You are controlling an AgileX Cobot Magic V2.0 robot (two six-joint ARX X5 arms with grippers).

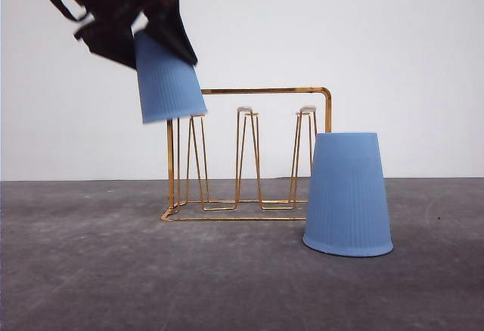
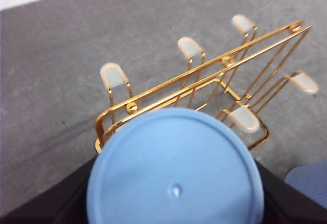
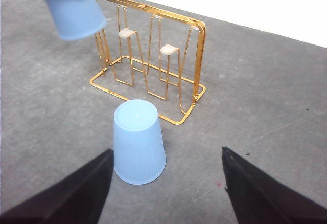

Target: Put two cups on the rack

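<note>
My left gripper (image 1: 155, 40) is shut on a light blue ribbed cup (image 1: 168, 81), held mouth down and tilted. Its rim hangs just over the leftmost prong of the gold wire rack (image 1: 265, 91). In the left wrist view the held cup's flat base (image 2: 173, 168) sits between the black fingers (image 2: 46, 206), with the rack's white-tipped prongs (image 2: 190, 46) beyond. A second cup (image 1: 348, 195) stands mouth down on the table at the rack's right front. My right gripper (image 3: 166, 198) is open, short of that cup (image 3: 138, 142) and not touching it.
The dark grey table (image 1: 91, 270) runs back to a white wall (image 1: 393, 44). The rack's tall frame handle (image 3: 199, 50) rises between two rows of prongs. Bare tabletop lies left of the rack and in front of it.
</note>
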